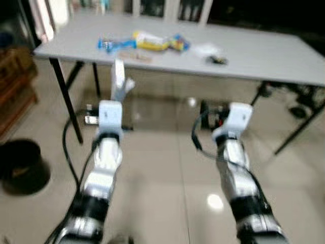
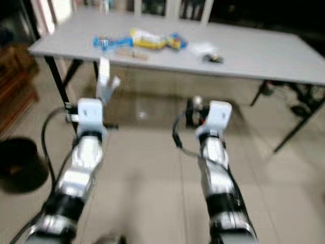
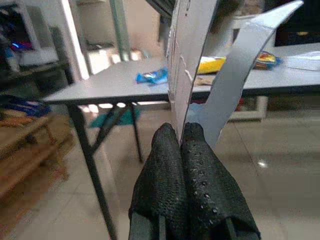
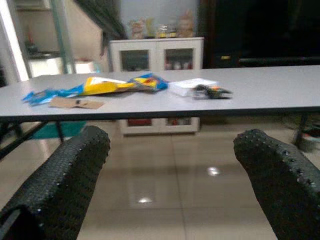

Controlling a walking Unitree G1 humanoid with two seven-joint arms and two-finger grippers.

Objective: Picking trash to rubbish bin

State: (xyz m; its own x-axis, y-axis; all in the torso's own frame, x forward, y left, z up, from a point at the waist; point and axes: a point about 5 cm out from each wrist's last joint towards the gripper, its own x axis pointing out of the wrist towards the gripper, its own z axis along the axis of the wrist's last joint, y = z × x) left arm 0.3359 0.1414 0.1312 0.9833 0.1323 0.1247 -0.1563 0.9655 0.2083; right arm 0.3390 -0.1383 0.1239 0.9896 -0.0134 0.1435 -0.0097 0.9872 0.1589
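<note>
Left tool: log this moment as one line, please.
left tool: shut on white wrapper | right tool: open, nothing held | table: more trash | bin: floor, robot's left

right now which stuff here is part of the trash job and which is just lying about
Part of the job:
- white scrap pinched in the left gripper
- black bin on the floor
- wrappers and brown card on the table
- right gripper, open

Just about:
- white cabinet
- wooden shelf
</note>
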